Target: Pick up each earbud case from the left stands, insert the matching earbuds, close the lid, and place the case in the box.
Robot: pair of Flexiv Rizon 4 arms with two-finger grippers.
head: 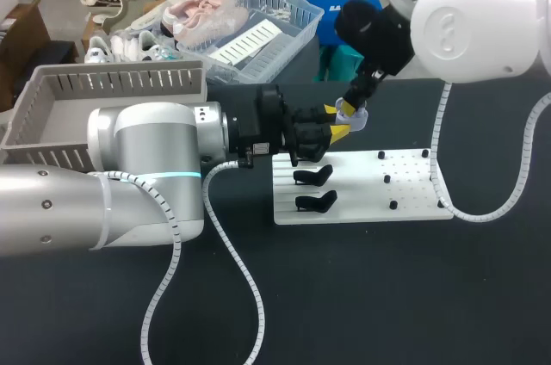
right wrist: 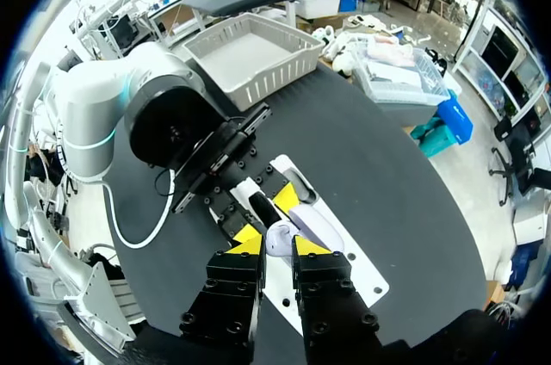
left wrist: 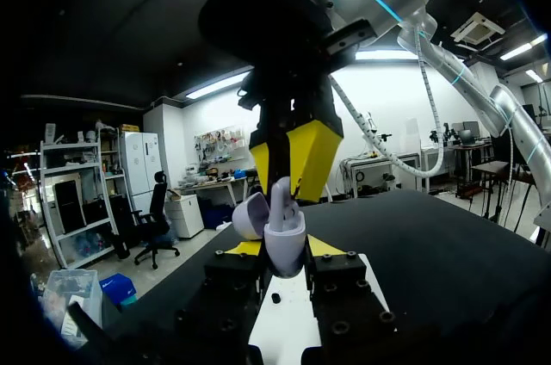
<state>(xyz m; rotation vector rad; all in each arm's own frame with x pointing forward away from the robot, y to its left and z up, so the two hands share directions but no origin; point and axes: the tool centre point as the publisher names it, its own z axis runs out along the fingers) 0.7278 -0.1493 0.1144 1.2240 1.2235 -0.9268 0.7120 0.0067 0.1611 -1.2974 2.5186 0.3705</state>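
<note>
While the left gripper [left wrist: 284, 249] hangs above the far edge of the white board [head: 413, 201], its two yellow-tipped fingers press against opposite sides of the lavender earbud case [left wrist: 285, 243], pinching it upright between them. The case's lid [left wrist: 250, 214] is swung open and leans to one side of the body. The right arm comes in from the far right corner of the table [head: 387, 296] and brings the right gripper [right wrist: 277, 246] directly over the case, tips pointing down at its open mouth. In the left wrist view its yellow fingers are drawn close together on a small white earbud [left wrist: 282, 191], whose stem shows just above the case's opening; whether the earbud already touches the case's inside cannot be told. Below the two grippers, two black stands [head: 314, 176] sit one behind the other on the left part of the board, and small black pegs [head: 387, 179] dot its right part. The gray slatted box [head: 112, 83] stands at the far left of the table, behind the left arm and well apart from the board.
</note>
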